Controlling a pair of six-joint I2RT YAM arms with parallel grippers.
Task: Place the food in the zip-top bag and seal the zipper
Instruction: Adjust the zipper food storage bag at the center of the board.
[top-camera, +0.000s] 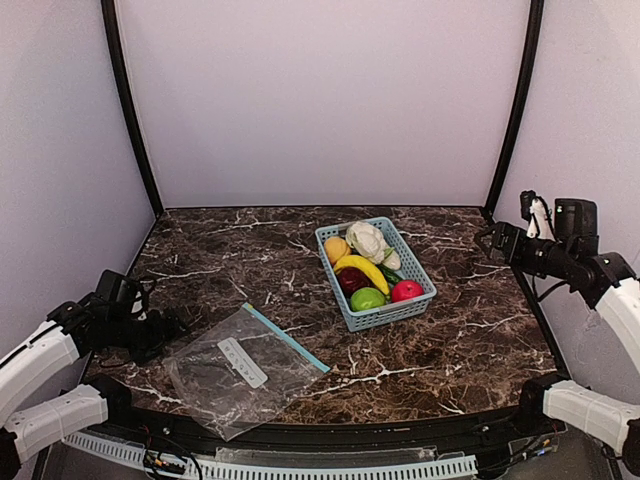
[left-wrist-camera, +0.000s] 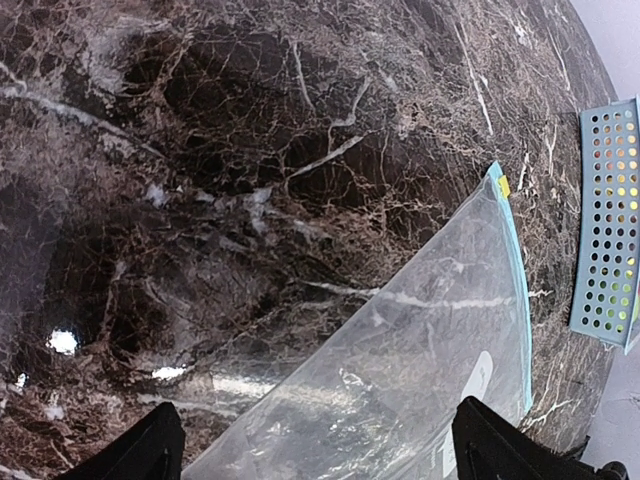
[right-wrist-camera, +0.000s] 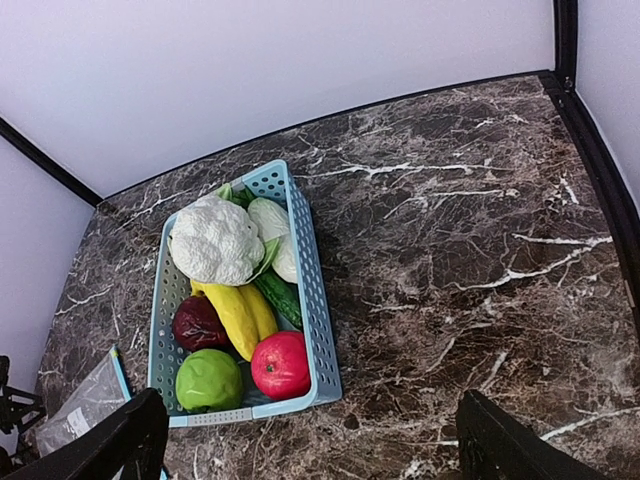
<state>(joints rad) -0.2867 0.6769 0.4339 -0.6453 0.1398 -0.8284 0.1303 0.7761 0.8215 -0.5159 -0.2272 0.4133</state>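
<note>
Plainly, left gripper (left-wrist-camera: 325, 455) stood wide open, empty; zip-top bag (left-wrist-camera: 400, 380) lay flat just beneath fingertips, teal zipper (left-wrist-camera: 518, 300) along far edge. White label (top-camera: 243, 362) unreadable. Right gripper (right-wrist-camera: 320, 450) wide open, empty, well apart from blue basket (right-wrist-camera: 315, 310) holding banana (right-wrist-camera: 238, 315), cauliflower (right-wrist-camera: 215, 240), red apple (right-wrist-camera: 280, 365).

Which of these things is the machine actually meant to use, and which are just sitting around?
For the job: zip-top bag, its teal zipper, orange, cauliflower, banana, cucumber, red apple, dark red apple, green apple.

Just lying about: blue basket holding the food, marble table.
</note>
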